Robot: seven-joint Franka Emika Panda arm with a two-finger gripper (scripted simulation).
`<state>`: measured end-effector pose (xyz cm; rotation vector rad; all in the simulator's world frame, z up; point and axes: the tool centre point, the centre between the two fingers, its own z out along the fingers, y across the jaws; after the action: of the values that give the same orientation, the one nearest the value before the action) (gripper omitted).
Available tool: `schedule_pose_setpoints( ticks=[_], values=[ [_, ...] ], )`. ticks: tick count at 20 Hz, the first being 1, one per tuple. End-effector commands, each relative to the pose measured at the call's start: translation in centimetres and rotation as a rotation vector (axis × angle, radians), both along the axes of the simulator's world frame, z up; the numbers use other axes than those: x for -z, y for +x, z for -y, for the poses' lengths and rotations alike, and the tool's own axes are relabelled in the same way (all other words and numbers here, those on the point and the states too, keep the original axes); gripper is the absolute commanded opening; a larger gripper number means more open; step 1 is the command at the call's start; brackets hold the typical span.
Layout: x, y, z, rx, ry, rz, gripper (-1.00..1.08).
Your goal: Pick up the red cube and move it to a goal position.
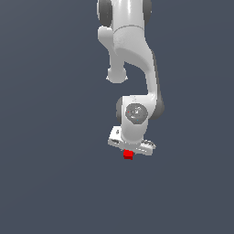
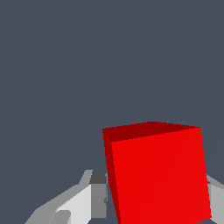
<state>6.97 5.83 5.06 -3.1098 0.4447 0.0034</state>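
1. The red cube (image 1: 128,155) sits directly under the white gripper (image 1: 129,152) in the exterior view, its top edge against the underside of the gripper body, with only a small red block showing below it.
2. In the wrist view the red cube (image 2: 157,175) fills much of the frame close to the camera, showing a bright front face, a darker top face and a thin dark side face.
3. One grey-white finger (image 2: 89,197) stands right beside the cube's side face in the wrist view; a second finger (image 2: 216,197) shows as a sliver at the opposite side, so the cube lies between the two.
4. The fingers are drawn in narrow, one at each side of the cube; they appear to grip it, though the actual contact is hard to make out.
5. In the exterior view the fingers themselves are too small to tell apart from the gripper body.
6. Above the gripper, the white arm (image 1: 130,50) comes down from the top of the exterior view, bending through a round wrist joint (image 1: 135,113).
7. The dark grey-blue background (image 1: 45,137) is plain all around, and it does not show whether the cube rests on a surface or hangs clear of it.
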Motion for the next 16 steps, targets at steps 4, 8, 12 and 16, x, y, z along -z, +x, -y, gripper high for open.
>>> schedule_pose_setpoints(
  ticks=[4,8,12,16],
  values=[
    [-3.5,-1.4,1.2,0.001,0.0,0.002,-1.0],
    [-6.8,-2.9,2.5,0.001,0.0,0.002,-1.0],
    [-10.3,-4.4,3.7,0.002,0.001,0.002,-1.0],
    [-14.0,-5.8,5.1,0.003,0.001,0.002,-1.0]
  ],
)
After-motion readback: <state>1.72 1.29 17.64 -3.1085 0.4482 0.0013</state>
